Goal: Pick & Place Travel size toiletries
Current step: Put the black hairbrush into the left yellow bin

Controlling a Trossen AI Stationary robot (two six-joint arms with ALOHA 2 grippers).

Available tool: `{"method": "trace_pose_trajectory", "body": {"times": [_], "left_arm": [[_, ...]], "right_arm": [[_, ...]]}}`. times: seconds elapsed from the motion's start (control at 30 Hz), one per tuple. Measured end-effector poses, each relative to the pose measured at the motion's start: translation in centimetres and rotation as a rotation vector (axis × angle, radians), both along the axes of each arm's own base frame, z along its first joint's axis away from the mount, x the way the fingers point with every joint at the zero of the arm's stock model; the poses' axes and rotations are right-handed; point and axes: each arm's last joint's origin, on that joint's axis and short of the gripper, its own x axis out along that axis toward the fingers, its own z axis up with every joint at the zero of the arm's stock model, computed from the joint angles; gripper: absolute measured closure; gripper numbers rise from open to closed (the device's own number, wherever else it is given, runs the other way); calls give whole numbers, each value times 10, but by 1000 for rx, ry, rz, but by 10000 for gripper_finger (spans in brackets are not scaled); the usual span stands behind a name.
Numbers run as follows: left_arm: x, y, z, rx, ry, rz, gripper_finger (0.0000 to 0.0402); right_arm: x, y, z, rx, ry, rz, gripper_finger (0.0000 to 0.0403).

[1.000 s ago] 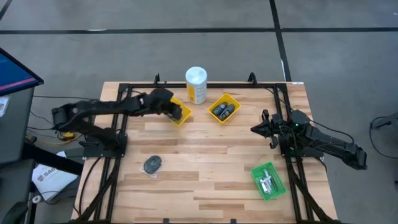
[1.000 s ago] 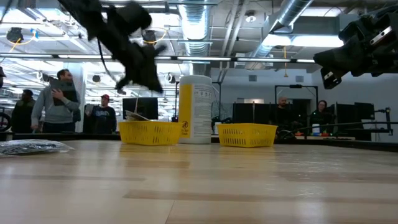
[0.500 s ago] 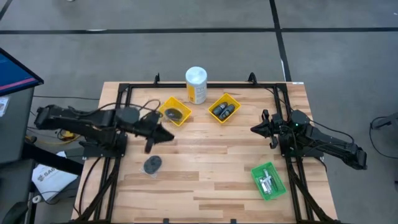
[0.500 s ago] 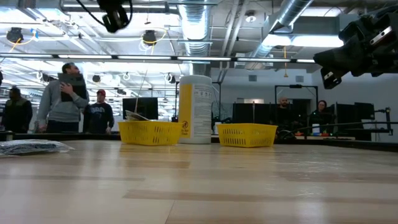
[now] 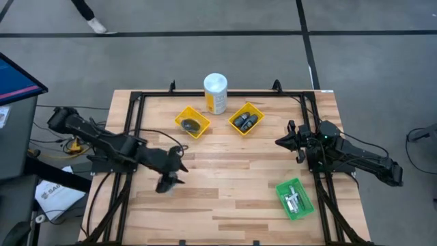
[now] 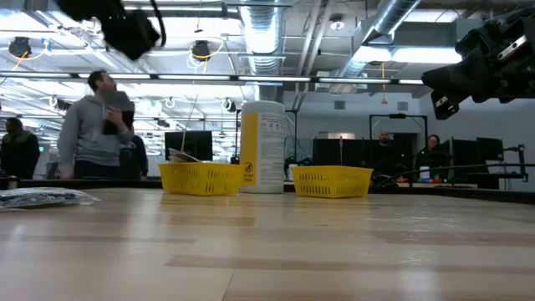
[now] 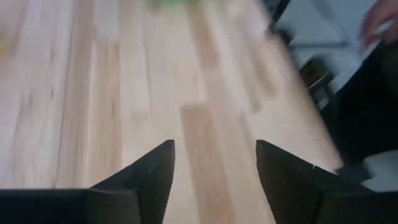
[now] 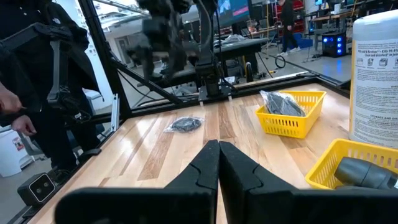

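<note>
One wrapped dark disc point(image 8: 185, 124) lies flat on the wood near the left edge; it also shows as the wrapped disc point(image 6: 42, 198) in the low view. My left gripper point(image 5: 168, 178) hovers high above that spot, open and empty point(image 7: 214, 168), and covers the disc in the high view. Another wrapped disc point(image 5: 192, 124) lies in the left yellow tray point(image 5: 183, 113). Dark oblong pieces point(image 5: 245, 121) lie in the right yellow tray point(image 5: 257, 109). Small silver pieces point(image 5: 293, 200) lie in a green tray point(image 5: 304, 205). My right gripper point(image 5: 282, 141) waits shut point(image 8: 217, 155) at the right.
A tall white canister with a yellow patch on its label stands at the far edge between the two yellow trays. A black frame point(image 5: 136, 99) runs along the table's edges. People stand in the room beyond the table point(image 6: 96, 125). Bare wood lies in the table's middle point(image 5: 225, 171).
My left gripper has swung away from the left yellow tray toward the table's near edge and now hangs over the disc on the wood. The tray, covered by the gripper before, now shows with a wrapped disc in it.
</note>
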Motion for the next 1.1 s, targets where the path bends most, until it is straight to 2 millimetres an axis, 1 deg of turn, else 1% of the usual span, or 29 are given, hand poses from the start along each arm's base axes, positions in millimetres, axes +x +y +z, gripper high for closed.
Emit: {"method": "trace_pose_trajectory", "body": {"times": [0.1, 0.2, 0.4, 0.47, 0.63, 0.73, 0.87, 1.03, 1.1], "left_arm": [[6, -2, -19, 34, 132, 25, 171], [13, -3, -38, 58, 248, 114, 162], [23, -6, -74, 59, 444, 253, 160], [23, -6, -84, 80, 514, 275, 161], [24, -6, -107, 147, 601, 308, 163], [16, -3, -121, 138, 661, 374, 163], [10, 0, -129, 117, 676, 430, 164], [9, 0, -131, 117, 681, 430, 166], [8, 0, -131, 117, 681, 432, 174]], "right_arm": [[0, 0, 0, 0, 0, 0, 403], [0, 0, 0, 0, 0, 0, 403], [0, 0, 0, 0, 0, 0, 403], [0, 0, 0, 0, 0, 0, 403], [0, 0, 0, 0, 0, 0, 403], [0, 0, 0, 0, 0, -1, 403], [0, 0, 0, 0, 0, 0, 403], [0, 0, 0, 0, 0, -1, 403], [0, 0, 0, 0, 0, 0, 403]]}}
